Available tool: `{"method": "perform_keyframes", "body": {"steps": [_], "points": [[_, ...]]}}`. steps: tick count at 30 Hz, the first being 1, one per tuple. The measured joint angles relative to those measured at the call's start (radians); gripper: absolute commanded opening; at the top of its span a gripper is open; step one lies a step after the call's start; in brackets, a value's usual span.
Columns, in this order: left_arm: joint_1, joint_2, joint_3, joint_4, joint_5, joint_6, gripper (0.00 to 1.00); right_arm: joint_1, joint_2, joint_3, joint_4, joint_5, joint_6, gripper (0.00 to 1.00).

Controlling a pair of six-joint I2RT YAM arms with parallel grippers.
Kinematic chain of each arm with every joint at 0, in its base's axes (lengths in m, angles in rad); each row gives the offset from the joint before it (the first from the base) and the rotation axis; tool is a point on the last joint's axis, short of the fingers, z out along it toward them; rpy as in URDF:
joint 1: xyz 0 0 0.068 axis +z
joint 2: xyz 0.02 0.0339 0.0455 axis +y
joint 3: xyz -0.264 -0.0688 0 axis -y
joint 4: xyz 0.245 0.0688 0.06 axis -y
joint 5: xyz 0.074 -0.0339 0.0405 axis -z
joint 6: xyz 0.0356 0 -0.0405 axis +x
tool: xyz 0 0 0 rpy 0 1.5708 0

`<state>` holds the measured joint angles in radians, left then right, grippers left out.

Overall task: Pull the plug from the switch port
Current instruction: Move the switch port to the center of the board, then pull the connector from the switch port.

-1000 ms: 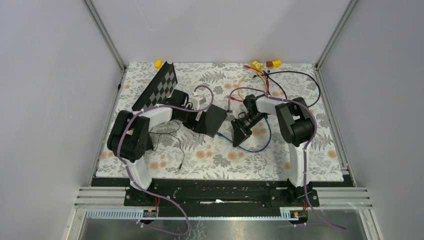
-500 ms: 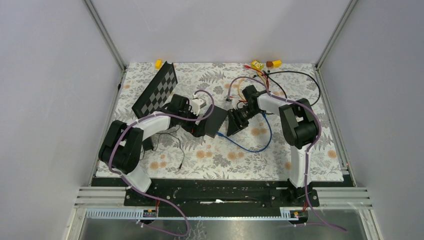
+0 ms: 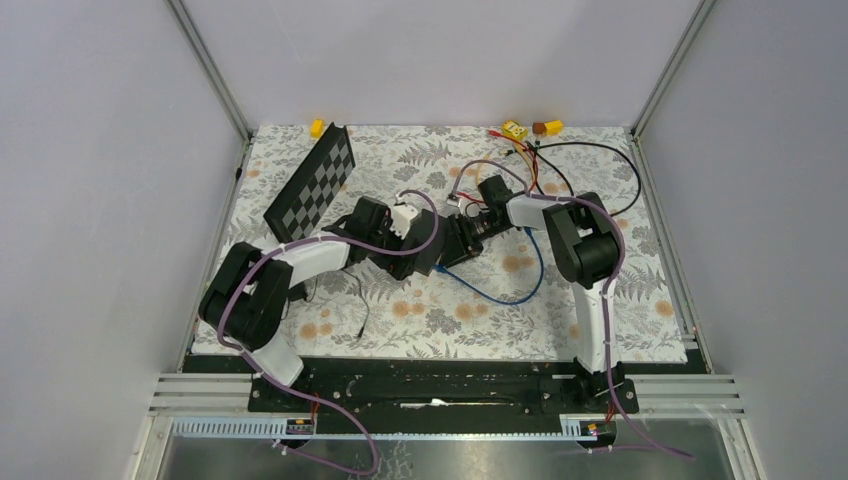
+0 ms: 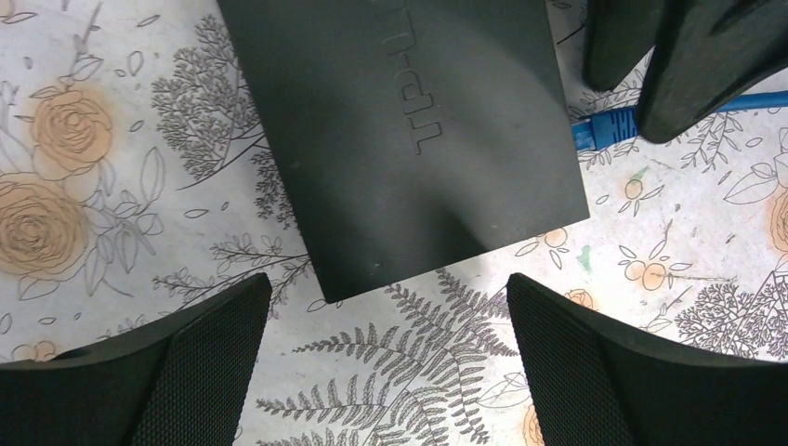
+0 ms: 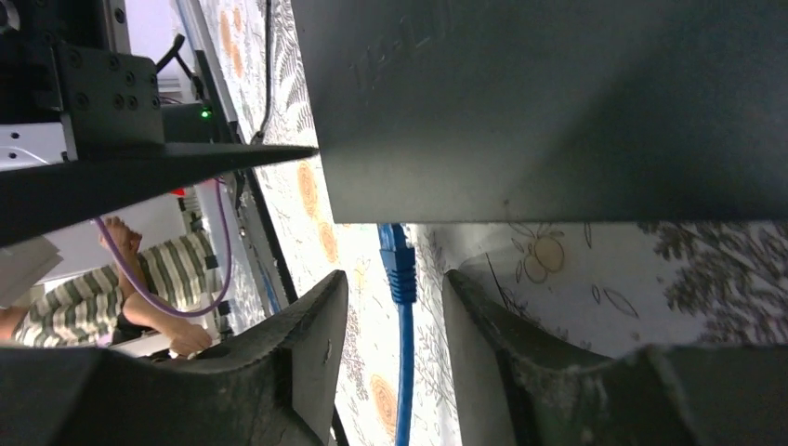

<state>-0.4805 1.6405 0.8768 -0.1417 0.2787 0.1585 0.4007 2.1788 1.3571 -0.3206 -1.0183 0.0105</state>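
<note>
Seven entries, largest first, each placed from the switch (image 4: 400,130).
1. Floral mat (image 3: 620,300): beneath the switch.
2. Chequered board (image 3: 315,185): well apart, to the switch's far left.
3. Switch: the landmark; lies flat, top face up.
4. Left gripper (image 4: 386,302): over one end of the switch, jaws wide, empty. Best used to pin the case against sliding.
5. Right gripper (image 5: 395,288): at the port edge, jaws part-spread astride the blue cable (image 5: 403,372), not clamped. Should close on the blue plug (image 4: 599,130), not the cord, then draw straight out.
6. Blue cable: trails away from the port edge.
7. Blue plug: apparently seated in the switch port, the only receptacle seen.
</note>
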Motion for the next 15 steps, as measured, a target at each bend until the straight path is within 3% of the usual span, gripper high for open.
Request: {"method": "perform_keyframes", "body": {"steps": [15], "points": [[-0.029, 0.033, 0.007, 0.002, 0.009, 0.0, 0.99, 0.018, 0.066, 0.0, 0.102, -0.101, 0.101, 0.4]]}}
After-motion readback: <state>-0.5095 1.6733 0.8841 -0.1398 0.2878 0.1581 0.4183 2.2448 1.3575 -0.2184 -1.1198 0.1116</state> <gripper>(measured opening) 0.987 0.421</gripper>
